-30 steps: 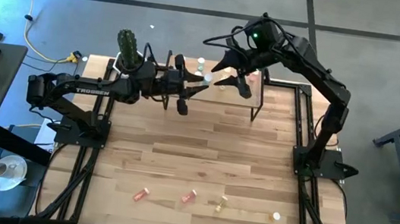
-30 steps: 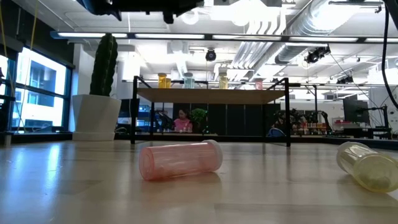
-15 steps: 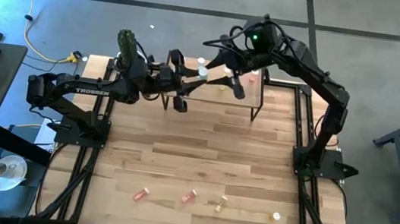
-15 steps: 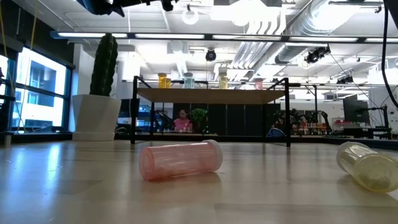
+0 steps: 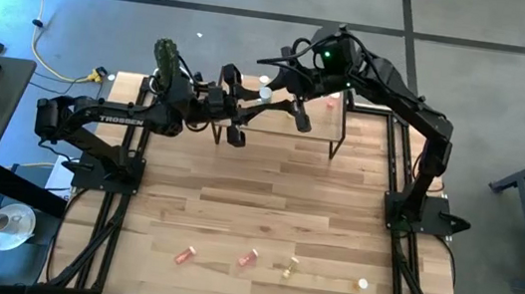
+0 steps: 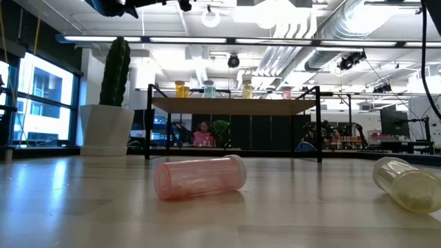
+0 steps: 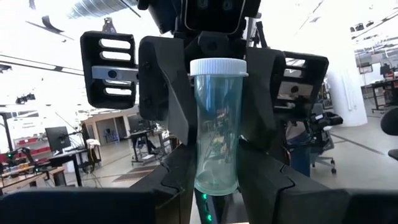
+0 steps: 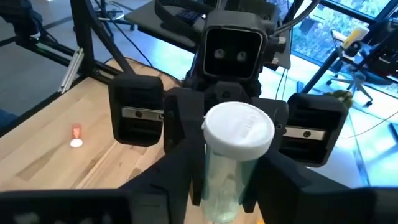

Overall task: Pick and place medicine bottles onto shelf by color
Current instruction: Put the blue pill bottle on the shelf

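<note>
1. We see both arms meeting high above the far edge of the worktop (image 5: 267, 188), over the left end of the shelf (image 5: 340, 126).
2. The left claw (image 5: 259, 112) is clamped shut on a pale green bottle (image 7: 216, 127) with a white cap; in the left wrist view the bottle stands upright between the two dark fingers (image 7: 180, 180), base down in the grip.
3. The right claw (image 5: 285, 88) faces the left one, and its fingers (image 8: 168, 168) sit on either side of the same bottle (image 8: 233, 149), partly closed around it. We cannot tell whether they press on it yet.
4. In the low view four bottles stand upright in a row on the shelf (image 6: 234, 105): an orange one (image 6: 180, 89), a pale green one (image 6: 209, 88), a yellow one (image 6: 247, 89) and a pink one (image 6: 286, 92).
5. Near the front edge of the worktop lie four more bottles, apart from one another: two red-pink ones (image 5: 186, 255) (image 5: 247, 259), a yellow one (image 5: 289, 266) and, toward the front right corner, one showing only its white cap (image 5: 362, 283).
6. A cactus in a white pot (image 6: 110, 103) stands at the far left corner of the worktop.
</note>
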